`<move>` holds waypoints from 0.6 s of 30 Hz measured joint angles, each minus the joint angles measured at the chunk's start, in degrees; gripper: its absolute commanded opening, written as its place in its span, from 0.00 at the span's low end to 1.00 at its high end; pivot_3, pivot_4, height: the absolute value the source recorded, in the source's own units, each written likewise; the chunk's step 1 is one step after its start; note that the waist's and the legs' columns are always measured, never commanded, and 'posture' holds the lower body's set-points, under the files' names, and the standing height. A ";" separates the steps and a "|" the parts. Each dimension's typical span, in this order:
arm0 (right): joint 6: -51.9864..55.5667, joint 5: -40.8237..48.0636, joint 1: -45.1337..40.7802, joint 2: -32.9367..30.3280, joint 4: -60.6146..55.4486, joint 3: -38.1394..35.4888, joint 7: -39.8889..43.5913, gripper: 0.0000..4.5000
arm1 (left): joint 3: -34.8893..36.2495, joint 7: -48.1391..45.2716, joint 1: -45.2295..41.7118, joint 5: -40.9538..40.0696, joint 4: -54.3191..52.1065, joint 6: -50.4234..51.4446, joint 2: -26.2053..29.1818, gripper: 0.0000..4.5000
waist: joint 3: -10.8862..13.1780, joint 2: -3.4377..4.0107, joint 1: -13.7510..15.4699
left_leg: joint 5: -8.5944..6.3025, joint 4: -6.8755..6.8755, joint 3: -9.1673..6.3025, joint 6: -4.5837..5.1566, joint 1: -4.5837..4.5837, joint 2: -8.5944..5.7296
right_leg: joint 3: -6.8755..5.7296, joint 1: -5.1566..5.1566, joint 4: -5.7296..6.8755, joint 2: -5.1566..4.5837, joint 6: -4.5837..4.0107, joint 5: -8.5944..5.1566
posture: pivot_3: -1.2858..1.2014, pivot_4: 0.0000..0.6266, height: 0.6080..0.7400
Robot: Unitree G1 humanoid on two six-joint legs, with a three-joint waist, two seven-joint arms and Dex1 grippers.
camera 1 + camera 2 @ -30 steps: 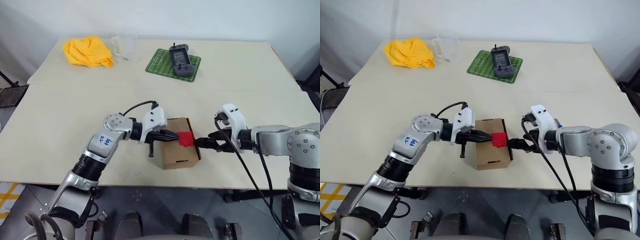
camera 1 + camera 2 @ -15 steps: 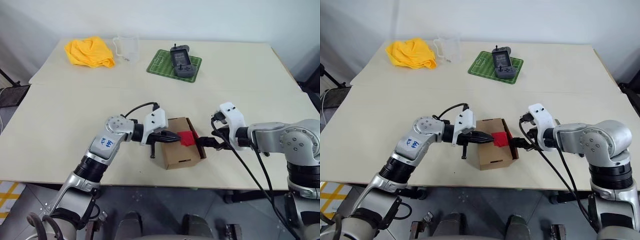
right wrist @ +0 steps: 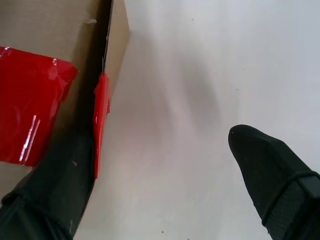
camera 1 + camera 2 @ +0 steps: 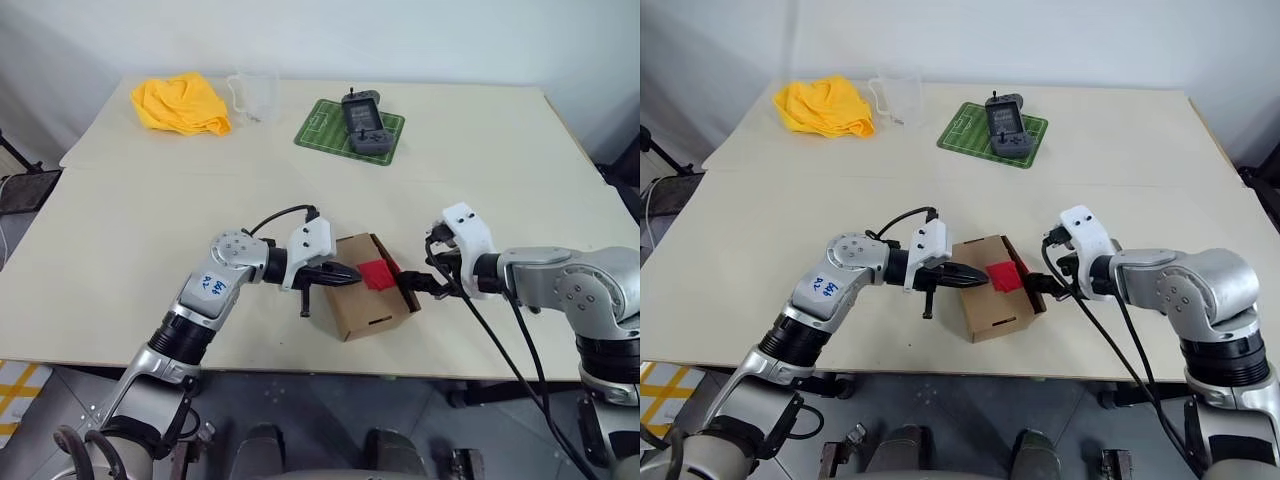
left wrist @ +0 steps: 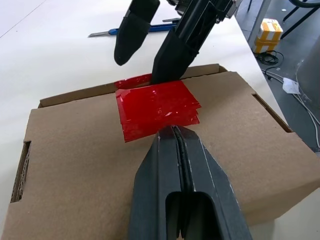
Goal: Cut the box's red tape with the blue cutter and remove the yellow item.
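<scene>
The box (image 4: 372, 297), red tape (image 4: 377, 274) on its top, sits near the counter's (image 4: 120, 220) front edge, pinned under the clenched left gripper (image 4: 347, 274) seemingly for steadiness while the released right gripper (image 4: 413, 284) straddles its taped edge.

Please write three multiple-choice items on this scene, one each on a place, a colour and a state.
1. Where does the cutter lie?
A. on the table beyond the box
B. inside the box
C. on the green mat

2. What colour is the tape?
A. blue
B. red
C. green

3. How do the left tool's fingers stand?
A. wide open
B. shut
C. around a cup

Key: 1 A, the cutter lies on the table past the box. 2 B, the tape is red. 3 B, the left tool shows its fingers pressed together.
</scene>
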 measured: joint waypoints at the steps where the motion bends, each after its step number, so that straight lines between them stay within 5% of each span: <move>1: 0.36 -1.31 0.57 -0.02 1.11 -0.08 -0.47 0.98 | 0.11 0.01 0.00 -0.01 0.00 0.45 0.01 0.00 | 0.00 0.00 0.06 | 0.00 -0.01 0.00 0.00 -0.01 0.00 | 0.00 0.00 -0.01 0.00 0.00 0.00 | 0.52 0.24 1.00; 11: 3.23 -4.35 1.52 0.82 3.45 -1.56 0.13 0.98 | 0.32 0.82 0.26 -0.02 -0.85 2.63 0.17 0.00 | -0.04 0.07 -0.15 | 0.00 -0.07 0.00 0.00 0.01 0.00 | 0.00 -0.02 -0.02 0.00 0.00 0.00 | 0.52 0.24 1.00; 18: 7.56 -1.99 -1.11 1.24 7.23 -10.95 5.09 0.98 | 1.00 -0.60 1.17 -0.50 -1.52 0.53 1.00 0.00 | -0.04 0.08 -0.21 | 0.00 -0.12 0.00 0.00 0.00 0.00 | -0.01 -0.03 -0.06 0.01 0.00 0.00 | 0.52 0.24 1.00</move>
